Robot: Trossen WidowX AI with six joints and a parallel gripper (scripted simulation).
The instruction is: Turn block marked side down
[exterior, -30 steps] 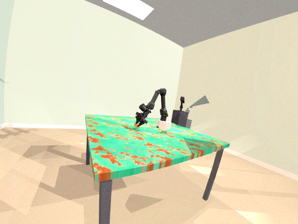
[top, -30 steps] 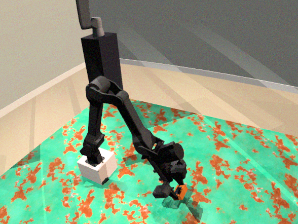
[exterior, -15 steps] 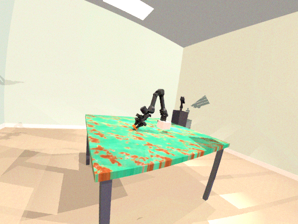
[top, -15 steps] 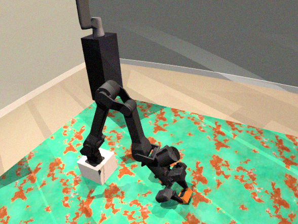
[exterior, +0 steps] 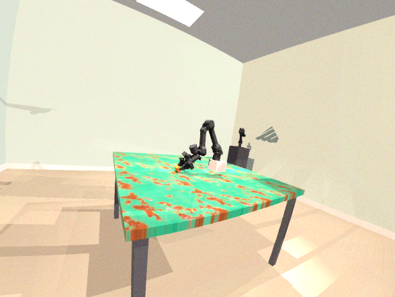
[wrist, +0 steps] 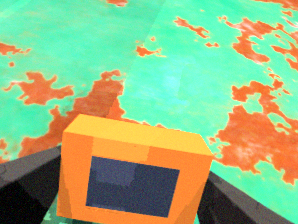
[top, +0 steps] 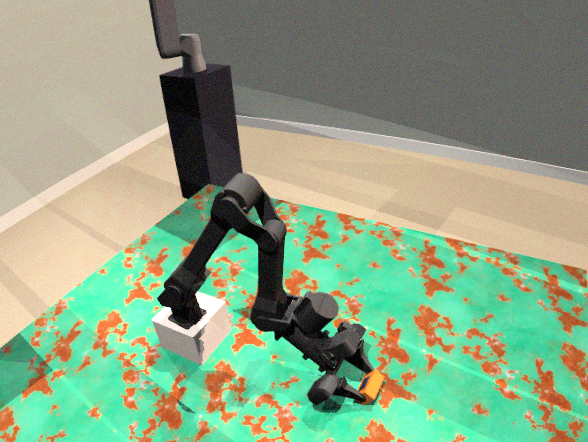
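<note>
The orange block (top: 373, 386) (exterior: 177, 166) (wrist: 134, 168) has a dark blue marked rectangle on one face. My gripper (top: 364, 382) (exterior: 179, 166) (wrist: 133, 166) is shut on the block, one dark finger on each side. The arm reaches low and forward, with the block held just above or at the table (top: 475, 320) (exterior: 161, 195). In the wrist view the marked face points toward the camera, tilted up. In the top view the marked face points up and toward the arm.
The arm's white base block (top: 192, 332) (exterior: 216, 165) stands on the table to the left. A tall dark box with a camera post (top: 202, 125) (exterior: 238, 155) stands behind the table's far corner. The table edge (exterior: 215, 220) is far from the block.
</note>
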